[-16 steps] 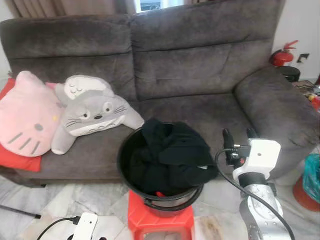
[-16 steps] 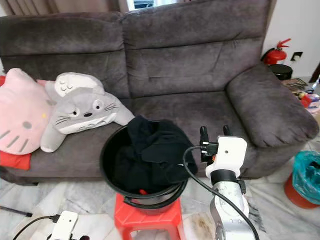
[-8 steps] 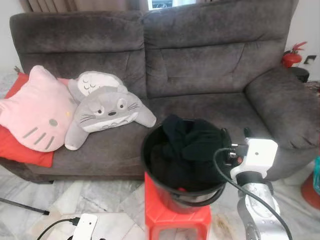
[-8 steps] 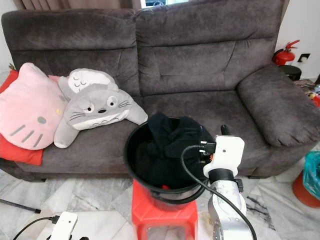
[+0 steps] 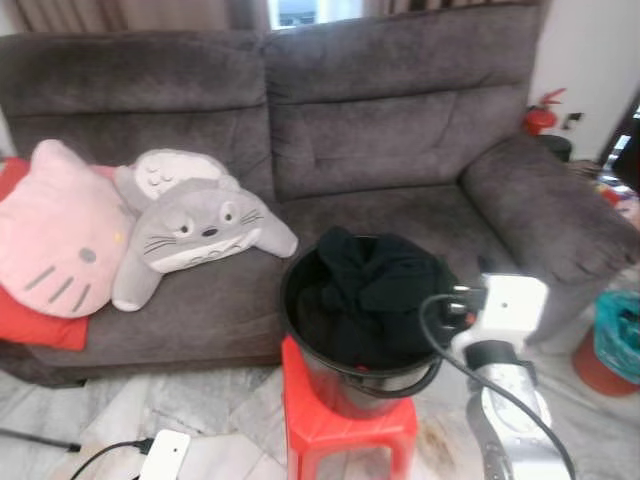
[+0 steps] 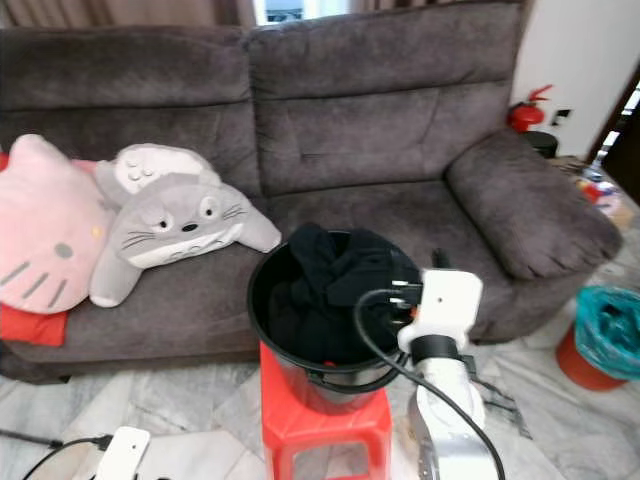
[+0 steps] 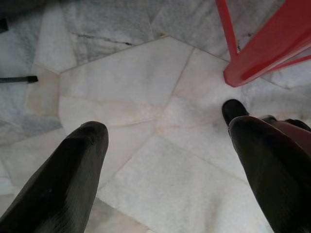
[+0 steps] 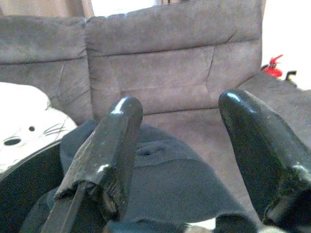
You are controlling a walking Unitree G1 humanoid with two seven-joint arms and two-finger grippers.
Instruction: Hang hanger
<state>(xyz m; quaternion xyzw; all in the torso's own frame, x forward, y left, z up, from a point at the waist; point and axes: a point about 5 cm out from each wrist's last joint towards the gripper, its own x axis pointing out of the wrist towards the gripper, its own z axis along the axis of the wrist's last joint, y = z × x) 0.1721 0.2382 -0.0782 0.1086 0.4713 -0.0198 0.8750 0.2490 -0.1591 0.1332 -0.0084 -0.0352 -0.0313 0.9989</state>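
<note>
The right gripper [image 8: 177, 145] is up at the right rim of the black bucket [image 5: 300, 330], fingers spread wide with nothing between them; through the gap you see black clothes [image 8: 160, 184] heaped just below and the sofa [image 5: 400, 120] behind. The fingertips hover over the pile, and whether they touch the cloth can't be told.

Left gripper [image 7: 165, 160] hangs low over the marble floor [image 7: 131, 92], jaws well apart too and holding nothing (a red stool [image 7: 272, 48] leg shows beside it).

The hanger? A small red bit [image 5: 362, 367] peeks from under the clothes at the bucket's near side, too buried to say what it is or which way it points.

The bucket sits on that stool, in front of the sofa. Plush cushions, a grey one [image 5: 195, 235] and a pink one [image 5: 55, 235], lie on the left seat.
</note>
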